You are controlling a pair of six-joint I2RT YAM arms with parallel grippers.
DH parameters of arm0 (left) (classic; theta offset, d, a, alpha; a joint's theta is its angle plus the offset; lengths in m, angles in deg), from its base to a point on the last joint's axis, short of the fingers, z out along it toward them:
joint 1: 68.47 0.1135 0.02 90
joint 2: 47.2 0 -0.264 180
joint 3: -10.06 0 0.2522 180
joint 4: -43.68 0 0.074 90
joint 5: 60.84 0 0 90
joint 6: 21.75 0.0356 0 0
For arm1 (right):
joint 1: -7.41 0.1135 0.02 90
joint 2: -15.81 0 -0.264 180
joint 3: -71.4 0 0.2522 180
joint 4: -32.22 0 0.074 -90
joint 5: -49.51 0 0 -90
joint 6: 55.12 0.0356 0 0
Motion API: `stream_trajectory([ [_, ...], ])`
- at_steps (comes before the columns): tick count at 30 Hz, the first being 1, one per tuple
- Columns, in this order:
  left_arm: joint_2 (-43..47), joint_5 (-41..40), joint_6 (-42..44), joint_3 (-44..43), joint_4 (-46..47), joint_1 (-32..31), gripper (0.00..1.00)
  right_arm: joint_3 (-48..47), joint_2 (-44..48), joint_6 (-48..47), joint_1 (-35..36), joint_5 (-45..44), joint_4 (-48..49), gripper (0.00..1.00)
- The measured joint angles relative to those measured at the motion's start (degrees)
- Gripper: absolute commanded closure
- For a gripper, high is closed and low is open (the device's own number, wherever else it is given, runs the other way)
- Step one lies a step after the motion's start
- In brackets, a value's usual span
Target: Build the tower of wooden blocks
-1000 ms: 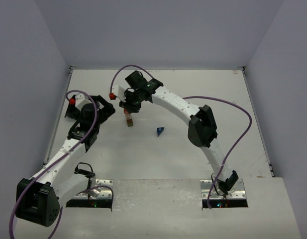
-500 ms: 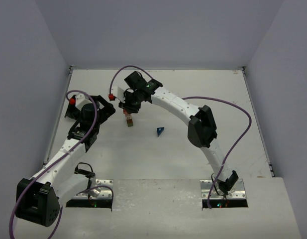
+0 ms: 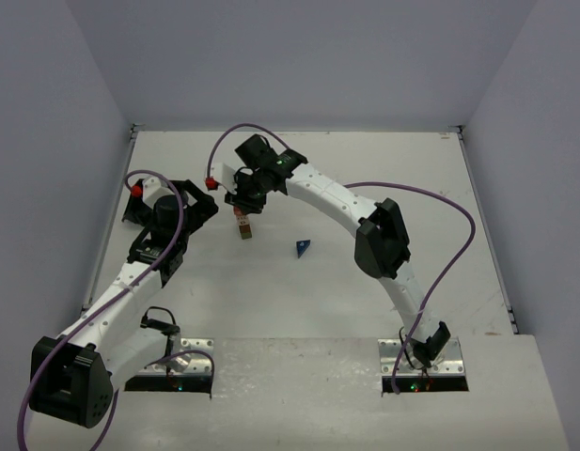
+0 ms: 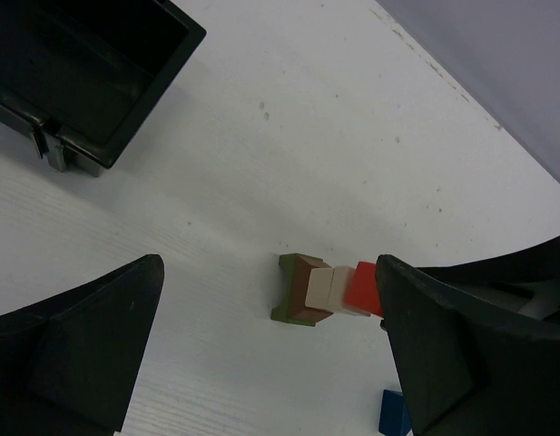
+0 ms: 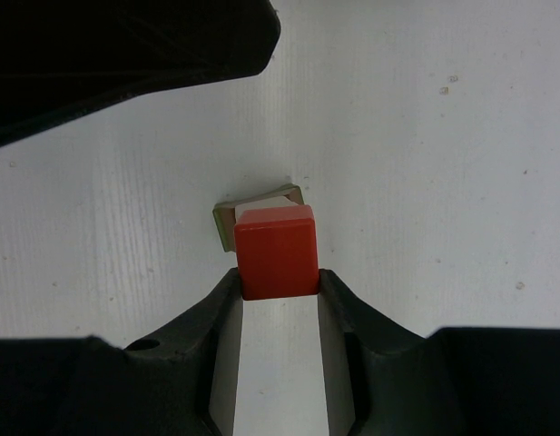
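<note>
From the top external camera, the wood block tower (image 3: 244, 226) stands upright on the white table (image 3: 365, 169), left of centre, with its long axis vertical. The right gripper (image 3: 244, 209) is straight above the tower and at its top. The left gripper (image 3: 197, 204) sits to the left of the tower, apart from it. A blue wooden triangular wedge (image 3: 302, 247) lies flat on the table, to the right of the tower and nearer the arm bases, well apart from it. It is too small here to tell which way it points.

In the left wrist view, the left gripper (image 4: 261, 282) has its jaws spread wide and holds nothing. The tower shows between its fingers (image 4: 80, 345). The stack seems to lean across the picture. An olive-green wooden oblong (image 4: 287, 292) is the base at the left, then a brown wooden block, then two plain tan wooden cubes (image 4: 327, 288), then a red wooden cube (image 4: 363, 289) on top at the right. The wedge (image 4: 395, 413) shows at the lower edge. A black square tray (image 4: 125, 127) sits at the upper left, clear of the blocks.

The right wrist view looks down the tower's axis. The right gripper (image 5: 278, 282) has its jaws narrowed onto the red cube (image 5: 275, 245), and both fingers (image 5: 221, 327) press its opposite sides. A sliver of tan (image 5: 261, 203) shows past the red cube's far side. The olive-green oblong (image 5: 223, 222) shows past its far and left sides, its far edge running across the picture at a slight tilt.
</note>
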Motion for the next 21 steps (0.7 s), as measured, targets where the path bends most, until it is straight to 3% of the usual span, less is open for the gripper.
stream_trajectory([
  [21,0.00,0.37,0.00,0.00,0.02,0.00,0.00,0.00,0.00,-0.38,0.23,-1.46,-0.12,0.61],
])
